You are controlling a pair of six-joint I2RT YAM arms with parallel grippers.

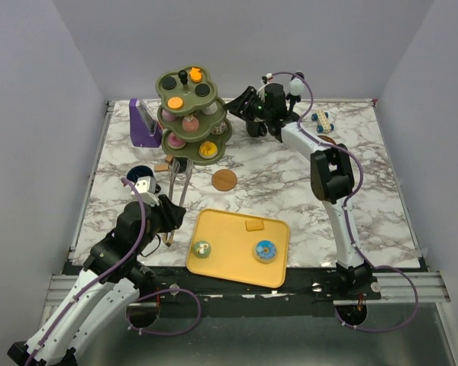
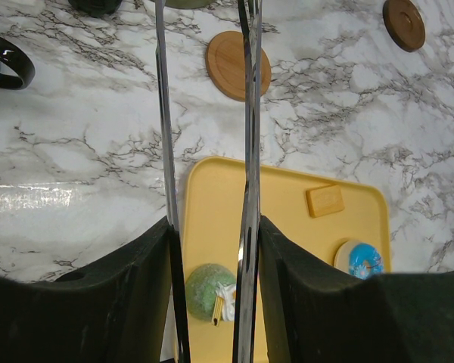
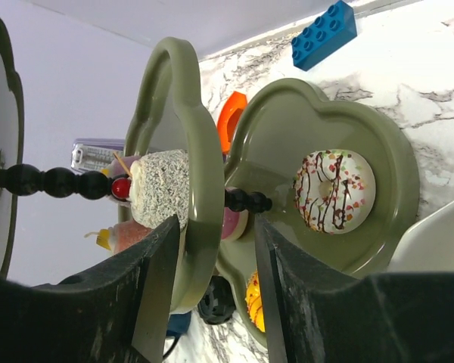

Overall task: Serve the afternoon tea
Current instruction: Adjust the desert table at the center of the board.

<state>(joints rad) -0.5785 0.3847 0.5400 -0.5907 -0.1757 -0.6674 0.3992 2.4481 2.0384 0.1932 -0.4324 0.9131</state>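
The olive-green three-tier stand (image 1: pixel 187 114) stands at the back, loaded with doughnuts and cupcakes. My right gripper (image 1: pixel 230 107) is at its right side. In the right wrist view the jaws (image 3: pixel 216 223) straddle the middle tier's rim (image 3: pixel 193 136), open, with a gap on one side. A sprinkled white doughnut (image 3: pixel 335 190) lies on the tier below. My left gripper (image 1: pixel 166 213) is shut on metal tongs (image 2: pixel 250 113), whose tips hang above the table. The yellow tray (image 1: pixel 237 263) holds a green cupcake (image 2: pixel 208 291), a blue doughnut (image 2: pixel 361 259) and a biscuit (image 2: pixel 324 200).
A brown coaster (image 1: pixel 224 180) lies beyond the tray, a second one (image 1: pixel 326 139) at the right. The dark-blue mug (image 1: pixel 140 172) sits left of the tongs. A purple holder (image 1: pixel 143 122) stands left of the stand, and a black stand with a white ball (image 1: pixel 294 84) behind my right arm.
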